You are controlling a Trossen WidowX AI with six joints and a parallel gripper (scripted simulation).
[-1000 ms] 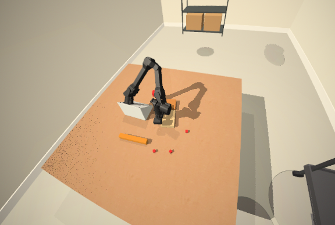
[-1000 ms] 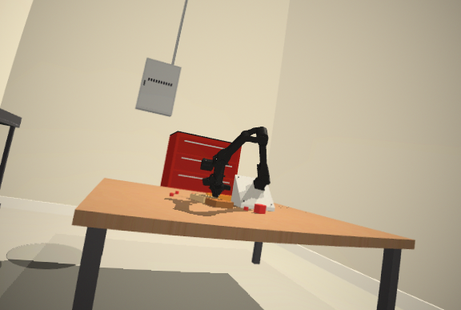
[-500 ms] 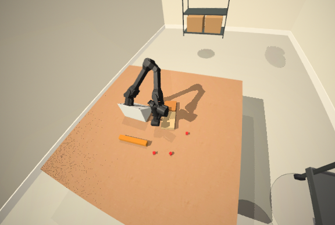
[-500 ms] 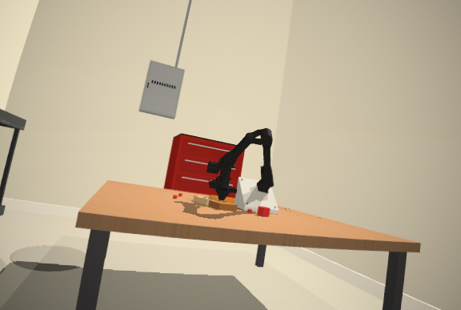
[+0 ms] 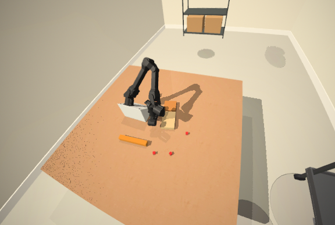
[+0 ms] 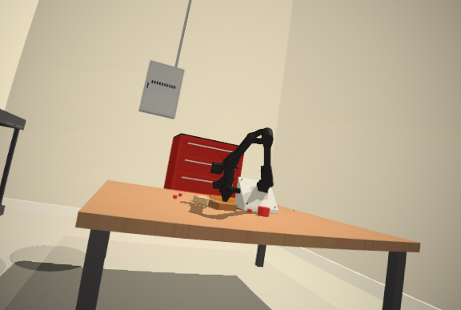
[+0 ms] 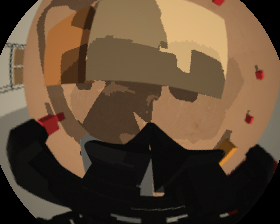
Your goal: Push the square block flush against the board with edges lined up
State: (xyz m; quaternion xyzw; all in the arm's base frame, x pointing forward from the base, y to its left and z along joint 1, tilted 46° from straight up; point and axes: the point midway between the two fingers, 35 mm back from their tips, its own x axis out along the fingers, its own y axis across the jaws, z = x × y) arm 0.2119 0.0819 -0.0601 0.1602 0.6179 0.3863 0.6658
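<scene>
The orange square block [image 5: 170, 105] [image 6: 222, 205] [image 7: 56, 50] lies flat at one end of the pale board [image 5: 168, 122] [image 6: 201, 199] [image 7: 198, 27]. They look side by side, but shadow hides whether their facing sides touch fully. In the wrist view their near edges look roughly in line; exact evenness cannot be told. My gripper [image 6: 226, 199] [image 7: 149, 125] is shut and empty, pointing down low beside the board's long side, on the robot base's side. In the wrist view a strip of table shows between fingertips and board. The arm hides part of both pieces in the top view.
A white angled stand [image 5: 134, 113] [image 6: 256, 200] is under the arm's base. An orange bar [image 5: 133, 140] lies on the table [image 5: 203, 177]. Small red cubes [image 5: 186, 133] [image 5: 170, 153] [image 5: 154, 153] lie beyond the board. A larger red block [image 6: 263, 211] is near the stand.
</scene>
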